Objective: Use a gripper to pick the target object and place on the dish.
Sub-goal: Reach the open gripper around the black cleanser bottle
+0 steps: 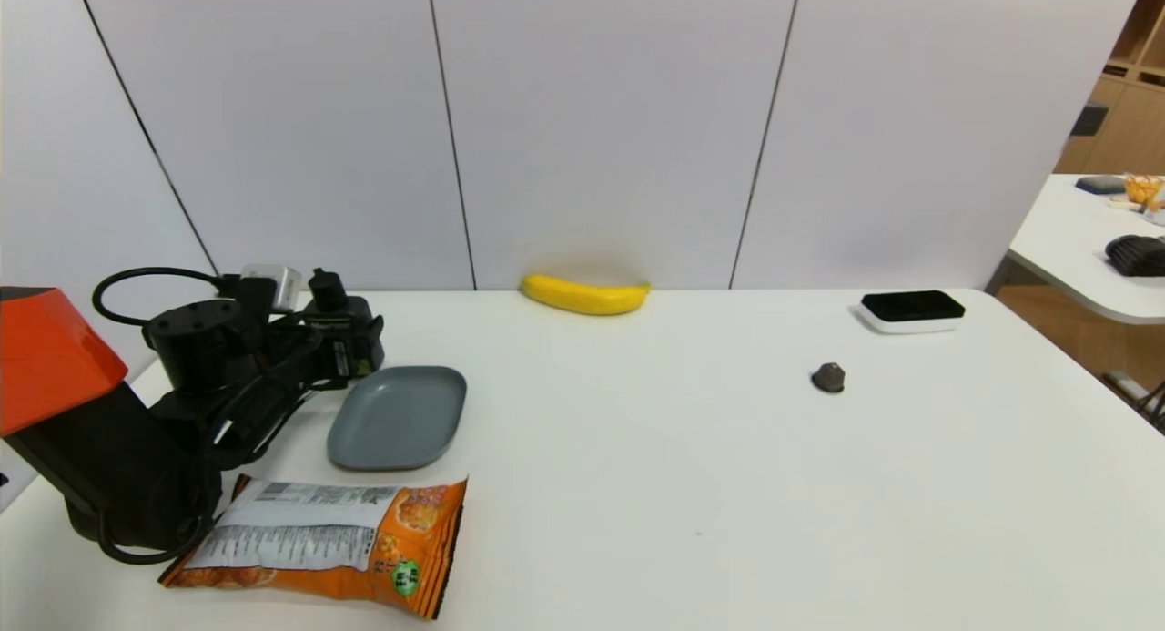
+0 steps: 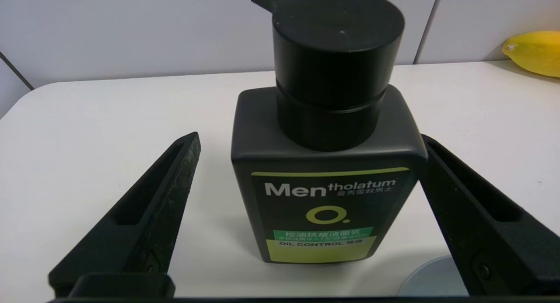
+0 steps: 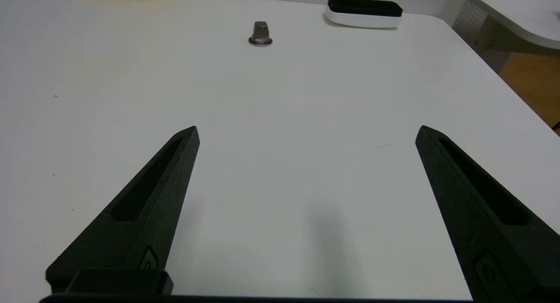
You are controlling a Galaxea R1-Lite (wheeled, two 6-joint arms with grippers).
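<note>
Left gripper (image 2: 306, 139), jaws apart, straddles the upright bottle (image 2: 323, 198); it should centre, then squeeze the body below the cap.

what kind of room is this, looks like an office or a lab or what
Probably an office or lab test area rather than a home: a plain white table against bare white wall panels, a second white table with wooden shelving behind, and unrelated props laid out: a banana, snack bag and grey dish.
</note>
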